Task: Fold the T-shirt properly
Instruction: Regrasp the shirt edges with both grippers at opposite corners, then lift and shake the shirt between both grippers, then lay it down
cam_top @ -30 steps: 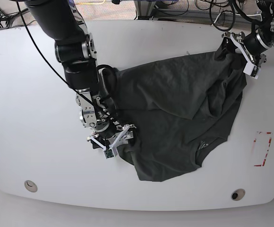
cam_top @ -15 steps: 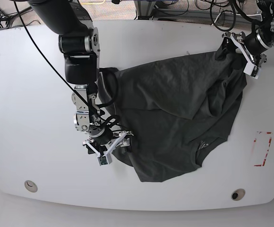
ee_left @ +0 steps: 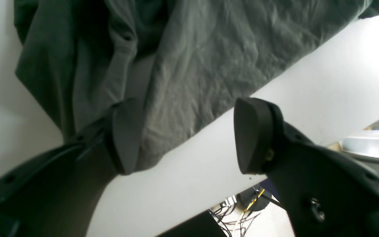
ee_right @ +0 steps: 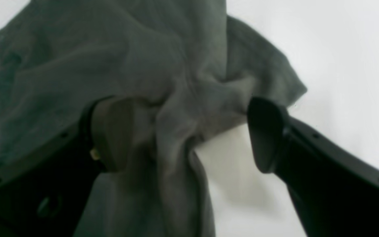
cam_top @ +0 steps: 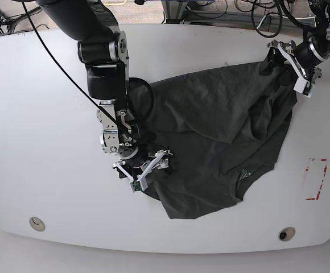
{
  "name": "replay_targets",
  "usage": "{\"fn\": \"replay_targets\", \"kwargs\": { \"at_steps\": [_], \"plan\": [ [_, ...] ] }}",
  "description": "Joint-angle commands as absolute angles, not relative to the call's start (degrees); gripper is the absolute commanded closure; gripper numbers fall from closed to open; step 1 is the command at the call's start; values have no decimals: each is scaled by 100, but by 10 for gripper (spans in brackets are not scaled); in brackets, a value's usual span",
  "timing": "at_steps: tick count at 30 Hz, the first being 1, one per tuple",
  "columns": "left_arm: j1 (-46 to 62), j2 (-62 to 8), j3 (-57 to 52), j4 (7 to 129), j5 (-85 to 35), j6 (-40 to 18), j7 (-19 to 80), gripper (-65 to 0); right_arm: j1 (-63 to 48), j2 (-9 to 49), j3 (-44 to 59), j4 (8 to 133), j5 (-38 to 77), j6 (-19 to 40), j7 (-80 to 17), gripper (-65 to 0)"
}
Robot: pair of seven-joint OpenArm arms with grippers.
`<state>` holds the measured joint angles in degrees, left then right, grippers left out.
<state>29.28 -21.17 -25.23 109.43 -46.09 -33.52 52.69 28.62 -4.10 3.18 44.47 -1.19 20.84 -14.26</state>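
Note:
The T-shirt point(cam_top: 216, 131) lies crumpled on the white table point(cam_top: 40, 114), dark grey, with its neck label point(cam_top: 244, 175) showing near the front. My right gripper point(cam_top: 148, 170) is at the shirt's left front edge. In the right wrist view it point(ee_right: 189, 135) stands open, its fingers point(ee_right: 110, 131) straddling a bunched ridge of T-shirt point(ee_right: 176, 125) fabric. My left gripper point(cam_top: 295, 67) hovers at the shirt's far right corner. In the left wrist view it point(ee_left: 189, 135) is open, one finger over the T-shirt point(ee_left: 192, 65) hem, the other over bare table.
A red rectangular mark point(cam_top: 316, 179) sits on the table at the right. Two round holes point(cam_top: 37, 223) point(cam_top: 286, 234) lie near the front edge. Cables and frame parts point(cam_top: 222, 11) run behind the far edge.
The right arm's gripper has shifted to the right, from beside the shirt's left edge onto the fabric. The left gripper has stayed at the far right corner.

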Motion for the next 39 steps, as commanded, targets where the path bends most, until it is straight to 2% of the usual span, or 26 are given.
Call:
{"fn": "replay_targets", "kwargs": {
  "at_steps": [1, 4, 10, 13, 21, 24, 25, 28, 39],
  "plan": [
    [2905, -2193, -2580, 11011, -4681, -3380, 5138, -403, 3046, -435, 312, 4365, -84, 2079, -1156, -499],
    [2905, -2193, -2607, 11002, -4681, -3363, 5138, -403, 3055, -426, 303, 4171, -92, 2079, -1059, -487],
    [2870, -2070, -3266, 10879, -4673, -3345, 5130, -403, 3064, -409, 303, 4004, -92, 2079, -1033, -330],
    [2659, -1895, -3582, 10668, -4673, -3345, 5130, -404, 3064, -409, 303, 4004, -92, 2079, -1033, -273],
    [2352, -1833, -3846, 9947, -4673, -3345, 5138, -406, 3064, -409, 303, 4022, -101, 2079, -1033, -236],
    [2264, -1842, -3837, 9692, -4673, -3345, 5138, -404, 3064, -409, 303, 4022, -101, 2079, -1042, -155],
    [2211, -1842, -3864, 9569, -4673, -3345, 5138, -404, 3064, -409, 303, 4022, -101, 2079, -1042, -97],
    [2105, -1851, -3881, 9341, -4664, -3345, 5138, -404, 3064, -409, 303, 4022, -101, 2079, -1051, -2],
    [1684, -1938, -3793, 8664, -4031, -3538, 5121, -406, 3046, -409, 303, 4022, -101, 2079, -1051, -22]
  ]
}}
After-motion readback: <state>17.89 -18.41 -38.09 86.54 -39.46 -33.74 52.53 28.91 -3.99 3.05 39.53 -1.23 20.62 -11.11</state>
